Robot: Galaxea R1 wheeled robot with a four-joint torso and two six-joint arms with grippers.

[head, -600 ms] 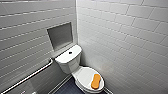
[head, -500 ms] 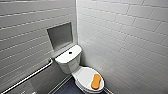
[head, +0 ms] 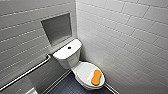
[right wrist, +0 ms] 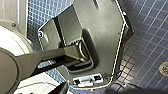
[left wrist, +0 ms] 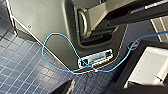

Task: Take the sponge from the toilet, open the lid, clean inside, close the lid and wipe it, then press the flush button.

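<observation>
- Nearest, both wrist views look down on the robot's own dark base (left wrist: 45, 27) and the blue tiled floor (left wrist: 22, 72); a loose blue cable (left wrist: 44, 48) loops across the base; a dark tip at the edge of each view is probably the left gripper (left wrist: 63, 88) and the right gripper (right wrist: 60, 89); I cannot tell whether either is released or clenched, and nothing shows as grasped
- Further off, the toilet (head: 71, 61) stands in the corner; the lid (head: 85, 71) is down; the sponge (head: 96, 77) lies on the lid towards its front edge, untouched
- Beyond, the flush button (head: 69, 47) sits in the middle of the tank top; a grab bar (head: 27, 72) and a wall niche (head: 57, 28) are behind
- Against the earlier frames, the view has shifted a little, but the sponge keeps its place; so I judge that the pickup, the first step, is not yet begun
</observation>
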